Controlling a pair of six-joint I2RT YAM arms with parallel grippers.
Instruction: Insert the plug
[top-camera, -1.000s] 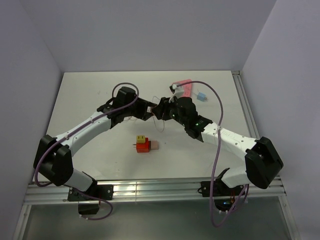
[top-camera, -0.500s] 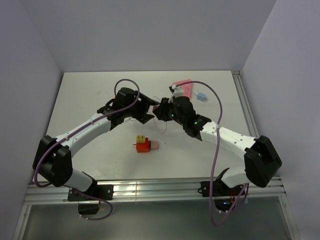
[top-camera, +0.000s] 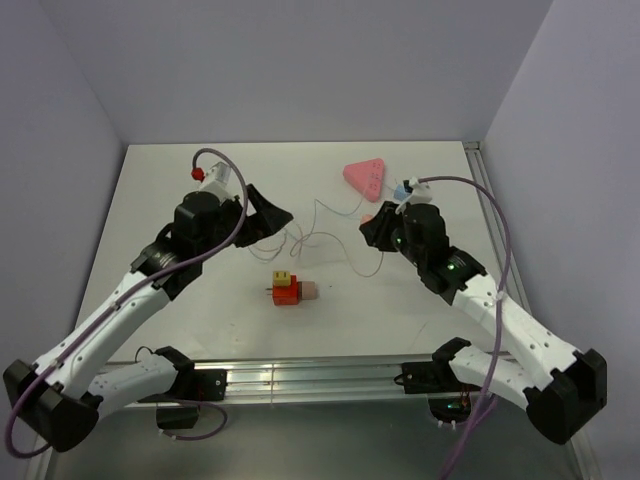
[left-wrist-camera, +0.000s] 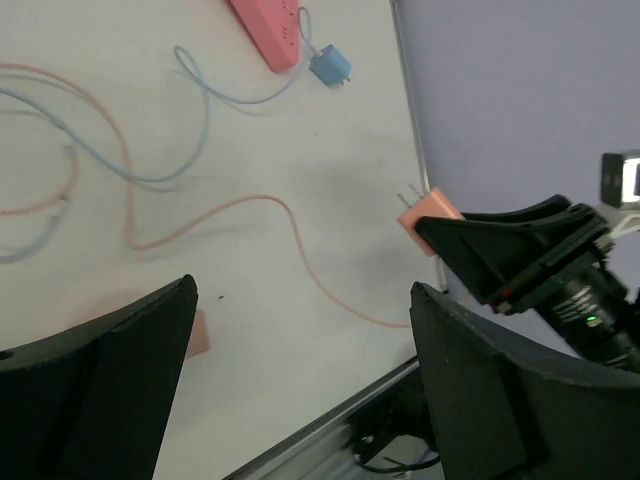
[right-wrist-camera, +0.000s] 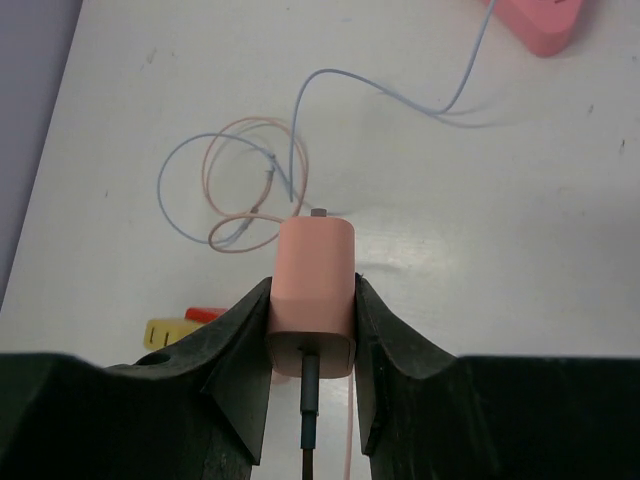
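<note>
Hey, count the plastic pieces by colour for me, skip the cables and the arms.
Orange-red: 1 (block with yellow top)
Pink: 3 (triangular socket strip, charger block in the right pincer, small block beside the orange-red one)
Light blue: 1 (plug)
Total: 5

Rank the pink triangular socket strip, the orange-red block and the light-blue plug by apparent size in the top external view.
1. pink triangular socket strip
2. orange-red block
3. light-blue plug, by far the smallest

you'll find the tiny light-blue boxy plastic plug (left-wrist-camera: 330, 67) lying loose on the white table (left-wrist-camera: 250, 150), just beside the pink triangular socket strip (left-wrist-camera: 270, 30). its prongs seem to point away from the strip, though it looks small here.
</note>
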